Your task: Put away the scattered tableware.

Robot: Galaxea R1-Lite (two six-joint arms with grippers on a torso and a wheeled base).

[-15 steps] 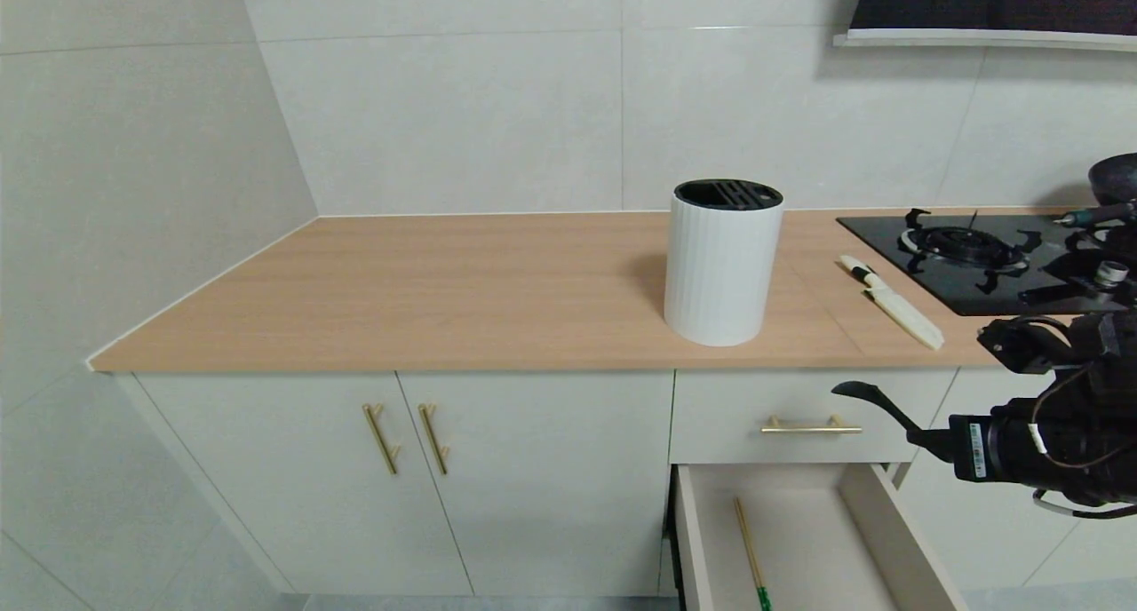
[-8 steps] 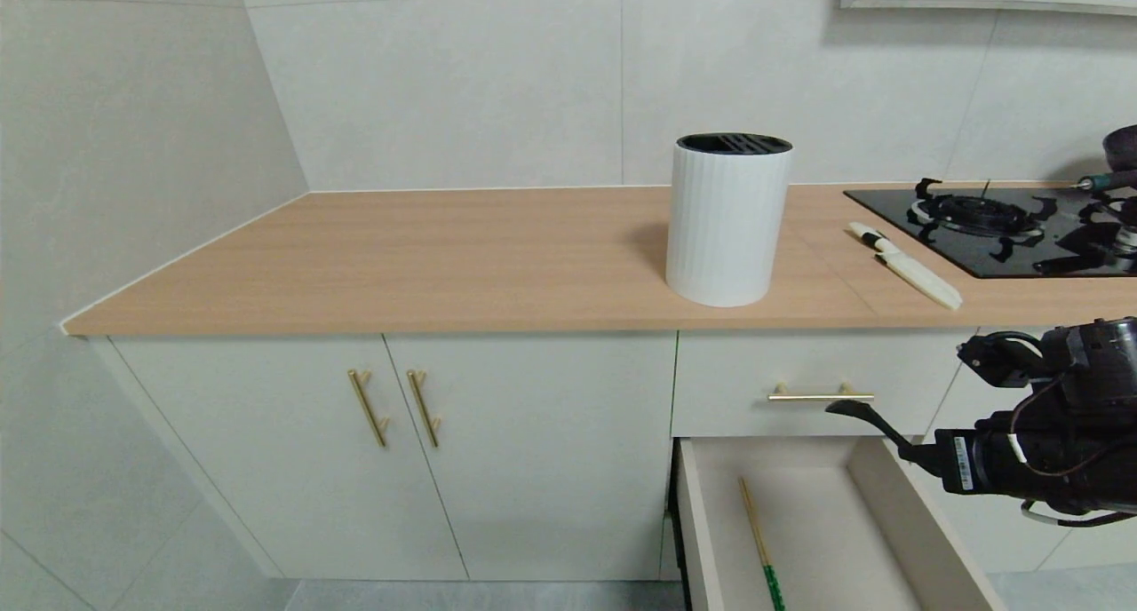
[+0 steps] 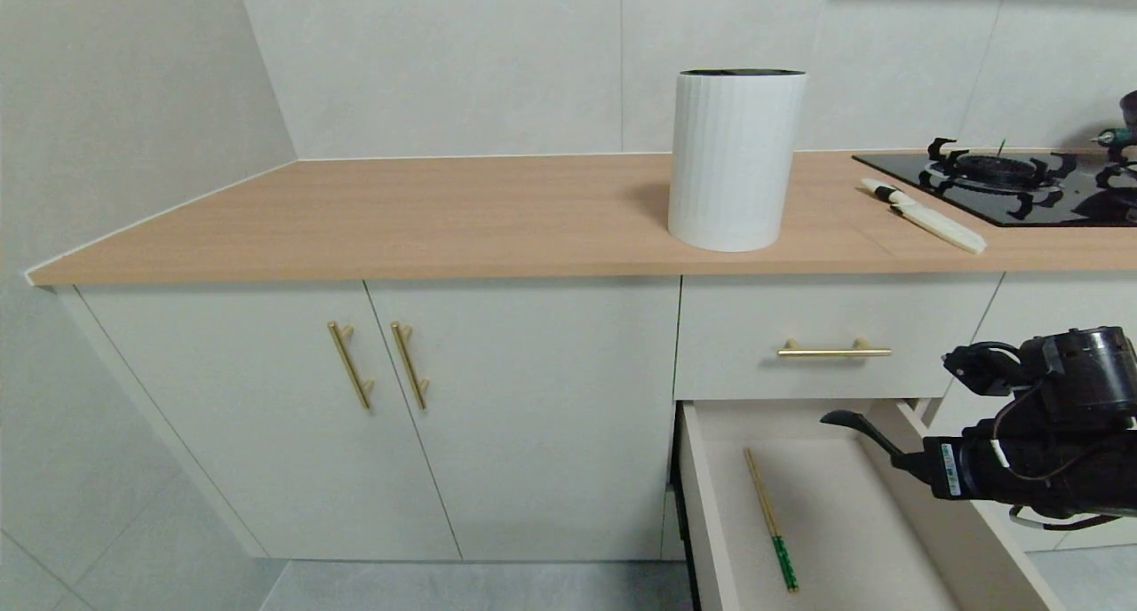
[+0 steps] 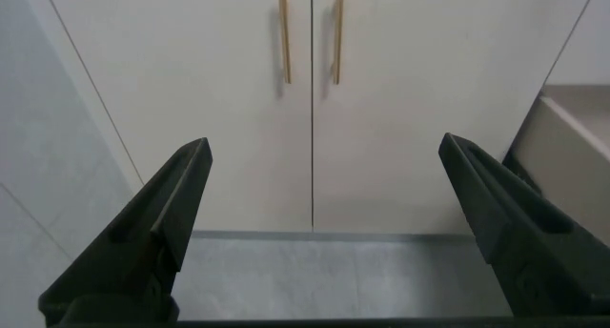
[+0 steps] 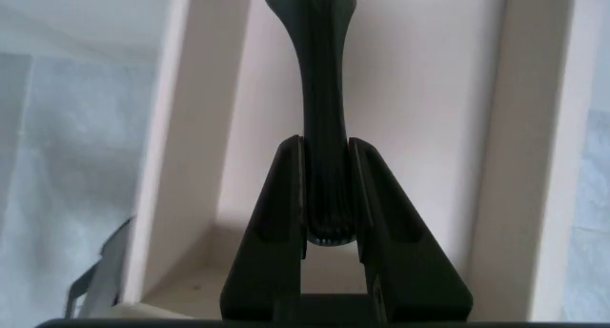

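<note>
My right gripper [image 3: 924, 463] is shut on the handle of a black spoon-like utensil [image 3: 854, 422]. It holds the utensil at a slant over the right side of the open drawer [image 3: 703, 513]. The right wrist view shows the black utensil [image 5: 322, 90] clamped between the fingers of the right gripper [image 5: 327, 190], with the drawer floor [image 5: 429, 128] beneath. A pair of chopsticks with green ends [image 3: 769, 522] lies in the drawer. On the counter a cream-handled knife [image 3: 924, 217] lies beside the white ribbed holder [image 3: 734, 162]. My left gripper [image 4: 324, 154] is open, low in front of the cabinet doors.
A black gas hob [image 3: 1008, 180] sits at the counter's right end. A shut drawer with a gold handle [image 3: 833, 352] is above the open one. Double cabinet doors [image 3: 373, 380] stand to the left. The wooden counter [image 3: 426, 211] has free room on its left.
The head camera has dropped, so the whole picture shifted. Relative to the drawer, my right gripper with the black utensil has come down from the upper drawer's front to the open drawer.
</note>
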